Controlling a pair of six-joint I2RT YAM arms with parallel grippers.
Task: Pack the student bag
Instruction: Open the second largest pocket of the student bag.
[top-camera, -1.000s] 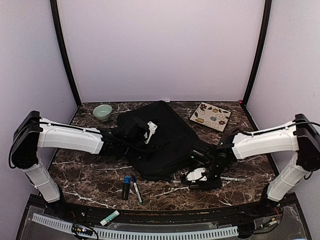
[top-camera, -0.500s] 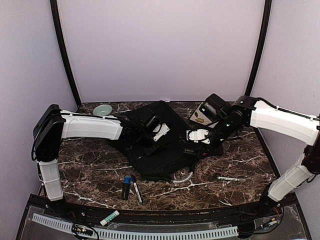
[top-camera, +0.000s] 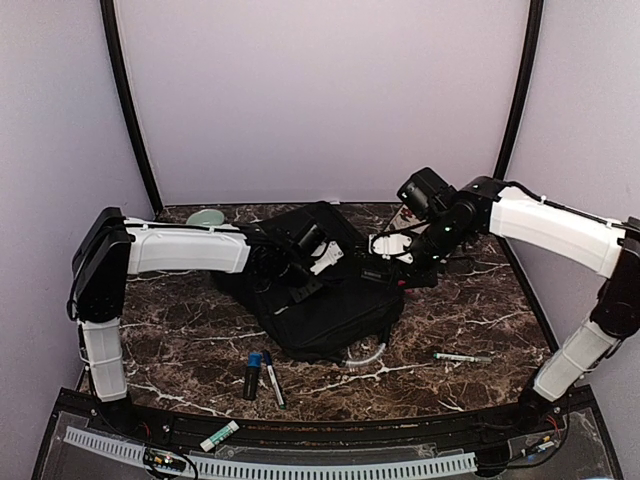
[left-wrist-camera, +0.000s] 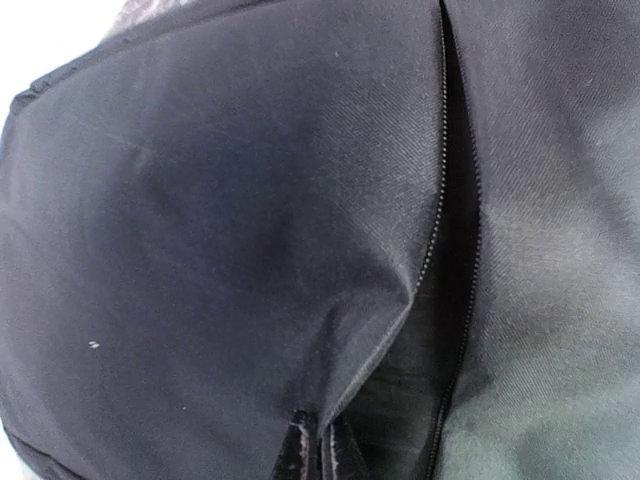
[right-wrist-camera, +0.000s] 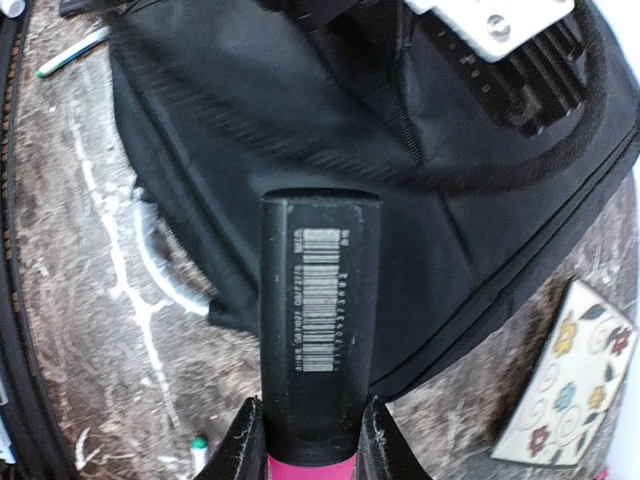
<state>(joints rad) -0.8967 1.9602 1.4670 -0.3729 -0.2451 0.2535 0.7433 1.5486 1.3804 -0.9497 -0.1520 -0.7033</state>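
We see the student bag (top-camera: 320, 305) lying flat at the centre of the overhead view, on the dark marbled counter (top-camera: 180, 340), with both arms reaching in over it.

The left arm rises from its base at the lower left, bends at the shoulder, and runs its white forearm horizontally toward the middle of the frame. Its wrist dips to the bag's upper part. There the left end effector (top-camera: 322, 264) is pinched tight on the bag. In the left wrist view its fingertips (left-wrist-camera: 300, 445) meet at the bottom edge on a raised fold of black fabric. That fold sits just beside an unzipped slit (left-wrist-camera: 445, 330) edged with zipper teeth.

The right arm climbs from the lower right and folds back at the elbow near the right edge. Its forearm slopes up and left, and the wrist turns down over the bag's right side. The right end effector (top-camera: 385, 262) grips a black marker (right-wrist-camera: 320, 300) with a barcode label and a pink end. The jaws are narrow around its lower barrel, and the marker hangs above the bag.

A flowered tile (right-wrist-camera: 565, 385) lies at the lower right of the right wrist view. In the overhead view a pale green bowl (top-camera: 205, 216) peeks out behind the left forearm, and loose pens (top-camera: 262, 375) lie in front of the bag.
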